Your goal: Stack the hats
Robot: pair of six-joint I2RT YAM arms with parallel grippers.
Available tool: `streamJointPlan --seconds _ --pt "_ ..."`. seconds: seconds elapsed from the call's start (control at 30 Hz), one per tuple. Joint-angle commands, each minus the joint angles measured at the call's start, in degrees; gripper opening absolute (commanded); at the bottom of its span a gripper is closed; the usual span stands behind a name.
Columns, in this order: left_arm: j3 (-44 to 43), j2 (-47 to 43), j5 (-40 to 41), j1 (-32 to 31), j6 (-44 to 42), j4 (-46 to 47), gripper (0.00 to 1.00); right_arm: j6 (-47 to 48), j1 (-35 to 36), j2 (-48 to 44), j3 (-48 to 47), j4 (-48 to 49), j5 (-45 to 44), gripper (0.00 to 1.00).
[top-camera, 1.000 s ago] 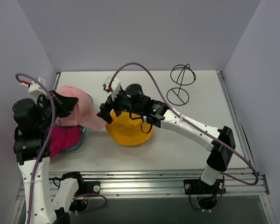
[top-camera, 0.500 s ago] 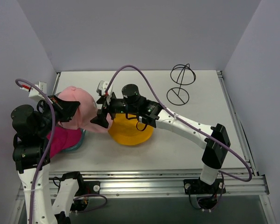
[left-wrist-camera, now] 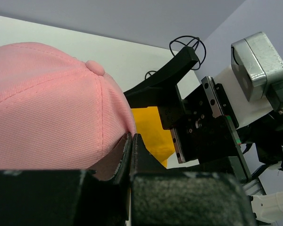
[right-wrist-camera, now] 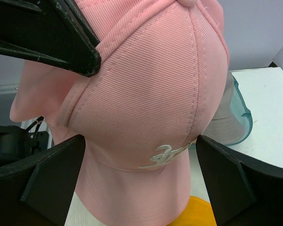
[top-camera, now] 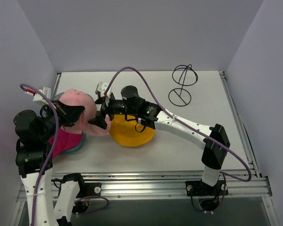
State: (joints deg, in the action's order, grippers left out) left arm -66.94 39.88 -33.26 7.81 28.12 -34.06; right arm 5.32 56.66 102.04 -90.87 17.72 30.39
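Teal tray (top-camera: 81, 140): I am seeing it holding the magenta baseball cap (top-camera: 66, 140), which the left arm is partly covering. The left gripper (left-wrist-camera: 131, 141) is pinching the light pink baseball cap (top-camera: 82, 104) by its edge, over the tray. The right gripper (top-camera: 100, 117) is straddling the crown with its fingers spread. The right arm is partly hiding the yellow bucket hat (top-camera: 132, 134) alongside.

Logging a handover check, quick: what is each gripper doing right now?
Left gripper: shut on the light pink cap's edge.
Right gripper: open, fingers either side of the cap's crown.
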Motion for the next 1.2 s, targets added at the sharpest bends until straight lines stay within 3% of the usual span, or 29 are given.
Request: streamJointPlan --seconds 0.0,0.13,0.33,0.63,0.67,0.7,0.93,0.97,1.17 --pt "-0.83 -0.85 -2.34 -0.34 -0.78 2.69 0.02 2.23 0.20 -0.26 -2.12 1.97 -0.68 1.00" --pt "1.01 -1.56 -7.07 -0.34 0.27 4.70 0.02 3.73 0.11 -0.09 -2.03 1.27 1.24 1.00" --pt "1.46 -2.44 -7.79 -0.34 -1.04 2.08 0.02 5.05 0.03 -1.75 0.52 2.23 0.99 1.00" --pt "1.02 -1.30 -6.39 -0.34 -2.63 0.05 0.02 4.00 0.02 -5.09 4.56 6.63 0.29 0.24" --pt "1.02 -1.21 -5.95 -0.34 -2.98 -0.04 0.02 3.99 -0.06 -5.79 4.91 7.07 -0.50 0.03" --pt "1.02 -1.12 -4.03 -0.34 -3.16 -0.30 0.02 3.82 -0.15 -6.06 5.78 8.38 -1.47 0.00" --pt "-1.79 3.53 3.09 -0.34 -4.48 -0.56 0.04 4.96 -0.41 -5.01 0.72 6.11 -7.18 0.00" --pt "-3.27 4.15 3.89 -0.34 -4.39 -0.48 0.16 5.14 -0.41 -3.96 -0.78 5.32 -8.76 0.00" --pt "-9.78 8.10 11.44 -0.34 -3.59 -0.91 0.53 7.51 -1.11 -1.23 -9.48 4.35 -20.52 0.00"
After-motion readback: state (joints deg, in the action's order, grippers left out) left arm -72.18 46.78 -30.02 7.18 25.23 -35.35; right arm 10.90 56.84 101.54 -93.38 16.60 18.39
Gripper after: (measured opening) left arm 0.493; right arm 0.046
